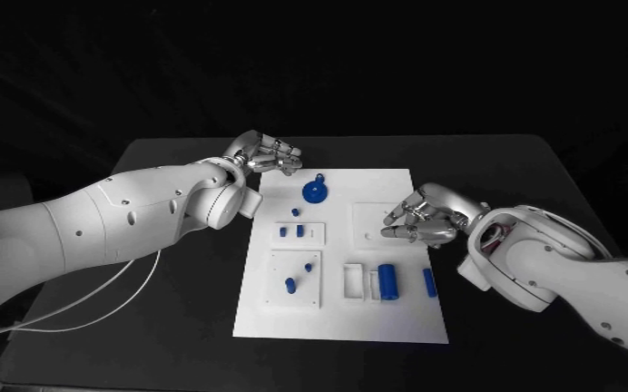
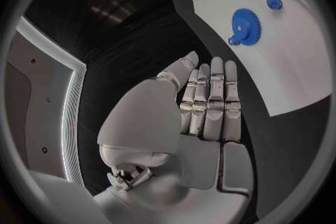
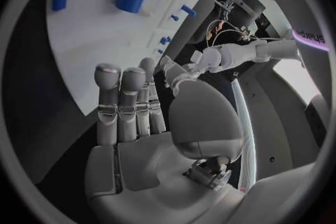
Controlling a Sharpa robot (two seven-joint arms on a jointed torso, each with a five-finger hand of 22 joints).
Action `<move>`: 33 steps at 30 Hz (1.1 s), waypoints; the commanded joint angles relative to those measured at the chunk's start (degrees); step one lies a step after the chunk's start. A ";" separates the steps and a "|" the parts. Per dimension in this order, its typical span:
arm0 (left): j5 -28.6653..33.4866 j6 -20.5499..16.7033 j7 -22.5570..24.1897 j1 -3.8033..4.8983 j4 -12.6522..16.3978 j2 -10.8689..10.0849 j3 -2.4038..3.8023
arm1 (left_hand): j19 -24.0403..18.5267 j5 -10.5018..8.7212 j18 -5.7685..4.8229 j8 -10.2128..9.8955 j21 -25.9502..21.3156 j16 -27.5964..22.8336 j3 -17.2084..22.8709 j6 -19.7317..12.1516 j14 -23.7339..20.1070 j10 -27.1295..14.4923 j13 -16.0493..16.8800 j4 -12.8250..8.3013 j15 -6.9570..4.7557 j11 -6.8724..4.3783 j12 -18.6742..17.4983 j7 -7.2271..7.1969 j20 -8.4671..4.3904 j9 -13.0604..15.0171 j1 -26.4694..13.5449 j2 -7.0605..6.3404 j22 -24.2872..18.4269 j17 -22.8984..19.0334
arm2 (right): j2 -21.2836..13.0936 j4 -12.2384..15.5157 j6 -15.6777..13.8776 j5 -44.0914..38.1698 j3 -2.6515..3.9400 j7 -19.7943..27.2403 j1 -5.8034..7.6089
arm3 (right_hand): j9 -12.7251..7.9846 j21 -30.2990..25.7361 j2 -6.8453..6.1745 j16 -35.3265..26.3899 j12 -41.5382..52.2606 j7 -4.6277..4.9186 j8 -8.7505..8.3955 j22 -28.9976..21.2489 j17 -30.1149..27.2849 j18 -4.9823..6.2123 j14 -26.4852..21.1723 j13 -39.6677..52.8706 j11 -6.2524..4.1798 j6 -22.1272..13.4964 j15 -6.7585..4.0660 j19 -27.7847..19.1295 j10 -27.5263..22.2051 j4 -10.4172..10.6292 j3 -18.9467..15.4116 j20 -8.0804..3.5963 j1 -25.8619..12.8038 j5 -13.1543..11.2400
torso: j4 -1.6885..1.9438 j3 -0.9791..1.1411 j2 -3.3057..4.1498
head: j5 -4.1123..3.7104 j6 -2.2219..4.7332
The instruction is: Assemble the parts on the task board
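The task board (image 1: pixel 343 256) lies at the middle of the black table (image 1: pixel 524 165). The left hand (image 1: pixel 262 153) hangs off the board's far left corner, and the right hand (image 1: pixel 421 217) is over its right edge. Both hold nothing: in each wrist view the fingers are extended side by side, with nothing between them.

Progress, as judged: early. A blue gear (image 1: pixel 314 191) lies near the far end with a small knob (image 1: pixel 322 177) just beside it. Small blue pegs (image 1: pixel 299 229) sit in the 2 left panels. A thick cylinder (image 1: pixel 387 276) and a thinner bar (image 1: pixel 429 282) lie flat near the right front. These last 2 look loose and not yet fitted.

Not determinable: whether the pegs or gear are seated or merely resting; the recess under the right hand is partly covered
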 commanded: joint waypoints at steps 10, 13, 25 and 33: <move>0.88 1.18 1.51 -0.05 2.06 -1.47 -0.03 | 0.89 -0.59 0.08 -0.15 -0.34 -0.19 -0.13 -0.41 0.43 0.23 -0.02 1.30 0.06 -0.13 0.31 -0.05 0.09 -0.03 -1.18 -0.63 -3.03 0.11 | -3.12 1.12 15.37 14.29 -0.52 -23.47 0.02 | 2.73 5.74 -0.92 8.57 15.33 0.26 -0.12 3.22 8.80 -0.48 -0.06 21.20 0.59 -2.21 0.38 3.21 0.82 4.40 3.51 0.23 -6.82 -2.90 | -0.72 0.59 -0.47 | -1.28 -0.62; 0.89 1.26 1.81 -0.05 2.48 -1.83 -0.04 | 1.20 -0.65 0.01 -0.15 -0.35 -0.17 -0.22 -0.49 0.46 0.24 -0.02 1.97 0.12 -0.18 0.33 -0.13 0.22 -0.03 -1.63 -0.90 -4.84 0.15 | -3.20 1.30 15.00 14.67 -1.41 -24.66 0.02 | 3.18 6.64 -1.54 9.16 15.76 0.43 -0.14 3.84 9.57 -0.48 -0.01 23.10 0.72 -2.72 0.43 3.26 1.29 5.61 3.61 0.27 -7.53 -3.12 | -0.83 0.60 -0.65 | -1.29 -0.86; 1.16 1.55 2.29 -0.05 3.24 -2.25 -0.05 | 2.06 2.41 -0.38 -0.16 -0.38 -0.19 -2.06 -0.83 0.78 0.92 -0.02 4.05 0.12 -0.44 0.32 -0.23 0.25 -0.03 -2.58 -1.48 -10.05 0.21 | -1.45 2.27 10.11 15.43 -3.99 -25.63 0.00 | 3.73 7.80 -3.17 10.09 17.75 0.74 -0.14 5.07 10.66 -0.30 0.10 27.98 0.95 -3.81 0.60 3.37 2.66 7.84 3.74 0.48 -7.34 -3.21 | -0.88 0.42 -0.79 | -1.31 -1.32; 1.26 1.57 2.29 -0.05 3.30 -2.22 -0.06 | 3.10 2.32 -0.56 -0.15 -0.25 -0.19 -4.02 -0.93 0.63 0.71 -0.02 5.49 0.19 -0.39 0.31 -0.25 0.28 -0.03 -1.49 -1.24 -15.79 0.23 | -0.18 2.79 7.39 15.25 -4.29 -25.28 -0.01 | 3.69 8.37 -4.51 10.61 18.84 0.88 -0.13 5.53 10.99 -0.24 0.14 29.28 1.06 -4.39 0.68 3.41 3.02 10.17 3.73 0.56 -7.19 -4.46 | -0.84 0.40 -0.77 | -1.18 -1.62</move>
